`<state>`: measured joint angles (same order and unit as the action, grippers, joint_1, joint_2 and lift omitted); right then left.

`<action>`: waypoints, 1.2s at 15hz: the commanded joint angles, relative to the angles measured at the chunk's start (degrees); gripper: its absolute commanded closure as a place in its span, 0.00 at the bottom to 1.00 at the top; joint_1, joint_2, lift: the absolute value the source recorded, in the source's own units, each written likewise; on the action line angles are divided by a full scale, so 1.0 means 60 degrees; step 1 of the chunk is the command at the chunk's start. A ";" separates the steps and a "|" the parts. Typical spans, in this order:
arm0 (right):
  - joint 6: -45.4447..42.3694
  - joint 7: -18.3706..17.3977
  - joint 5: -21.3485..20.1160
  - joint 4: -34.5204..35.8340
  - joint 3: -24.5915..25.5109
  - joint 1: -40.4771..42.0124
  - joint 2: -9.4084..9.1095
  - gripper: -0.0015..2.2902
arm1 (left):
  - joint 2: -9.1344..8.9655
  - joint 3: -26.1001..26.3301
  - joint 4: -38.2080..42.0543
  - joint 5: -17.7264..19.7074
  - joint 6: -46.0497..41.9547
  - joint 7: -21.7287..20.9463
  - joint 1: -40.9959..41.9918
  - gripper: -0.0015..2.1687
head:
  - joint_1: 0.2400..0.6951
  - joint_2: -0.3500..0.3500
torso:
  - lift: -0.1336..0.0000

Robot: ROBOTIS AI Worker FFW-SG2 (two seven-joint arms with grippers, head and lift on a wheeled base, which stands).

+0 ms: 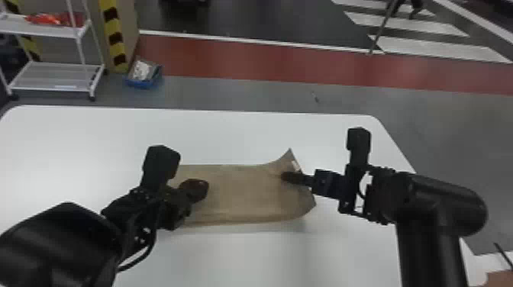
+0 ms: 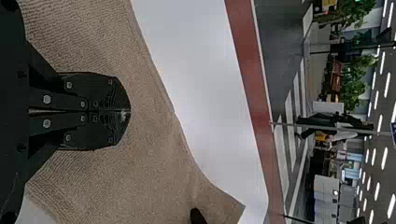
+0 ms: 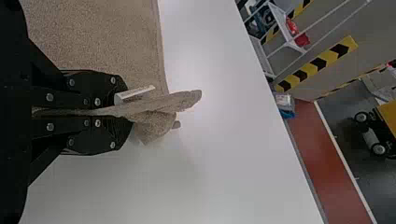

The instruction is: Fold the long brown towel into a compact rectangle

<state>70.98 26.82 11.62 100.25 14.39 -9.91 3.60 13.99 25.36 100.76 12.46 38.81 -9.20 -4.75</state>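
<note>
A large hall, workshop-like, spreads around us onlookers: a red floor lane [image 1: 229, 59] crosses the upper head view, crosswalk stripes [image 1: 439, 47] mark its upper right, and hazard striping [image 1: 116, 38] and a white rack [image 1: 42, 32] stand upper left. Ceiling lights [image 2: 387, 77] run in rows in the left wrist view.

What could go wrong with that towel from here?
The right gripper holds the towel by a bunched bit at one end, so the cloth might slip or fold crookedly. The left gripper has its jaws shut, with no cloth visible between them; if it presses while the right pulls, the towel could wrinkle.
</note>
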 commanded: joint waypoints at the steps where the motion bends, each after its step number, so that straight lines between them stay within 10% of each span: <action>1: 0.0145 0.0012 0.0422 0.0562 0.0092 0.0158 -0.0043 0.65 | -0.0076 0.0036 -0.0138 0.0003 0.0000 -0.0049 -0.0014 0.68 | 1.00 0.22 | 0.08; 6: 0.0849 -0.0076 0.1462 0.1778 0.0400 0.0319 -0.0292 0.65 | -0.0354 0.0109 -0.0563 0.0384 -0.0235 -0.0590 -0.0117 0.68 | 1.00 0.23 | 0.08; 10: 0.0819 -0.0266 0.1433 0.1690 0.0620 0.0085 -0.0248 0.65 | 0.0056 -0.0447 0.0463 0.1409 0.0439 -0.0927 0.0074 0.68 | 1.00 0.20 | 0.08; 18: 0.1024 -0.0325 0.1624 0.1573 0.0693 -0.0296 -0.0336 0.65 | 0.0173 -0.0872 0.0096 0.1175 0.1142 -0.1499 0.0132 0.68 | 1.00 0.23 | 0.08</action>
<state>76.32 25.05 20.89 108.69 19.04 -11.64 2.00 15.40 19.72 102.83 19.99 46.30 -18.03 -3.65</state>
